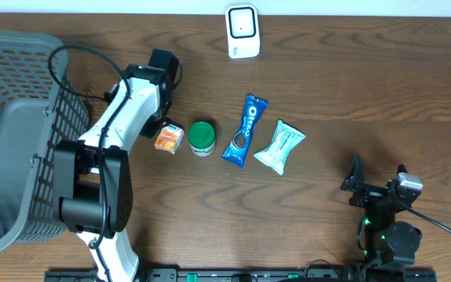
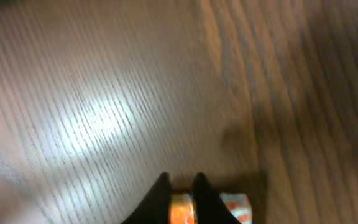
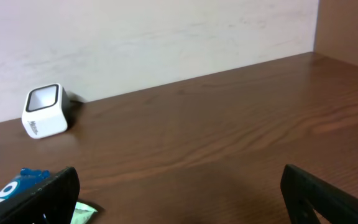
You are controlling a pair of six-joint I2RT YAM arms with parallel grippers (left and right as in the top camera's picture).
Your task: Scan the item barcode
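A small orange and white snack packet (image 1: 168, 139) lies on the wooden table, left of the row of items. My left gripper (image 1: 160, 129) is down on its left end and shut on it. In the left wrist view the packet (image 2: 238, 206) shows orange between the two black fingertips (image 2: 161, 190), with the gripper (image 2: 181, 186) pinching it against the table. The white barcode scanner (image 1: 242, 31) stands at the far edge; the right wrist view has the scanner (image 3: 44, 111) at the left. My right gripper (image 1: 378, 178) rests open and empty at the near right.
A green round tin (image 1: 202, 138), a blue Oreo pack (image 1: 245, 130) and a pale green packet (image 1: 279, 146) lie in a row right of the orange packet. A large grey mesh basket (image 1: 14, 133) fills the left side. A wall runs behind the scanner.
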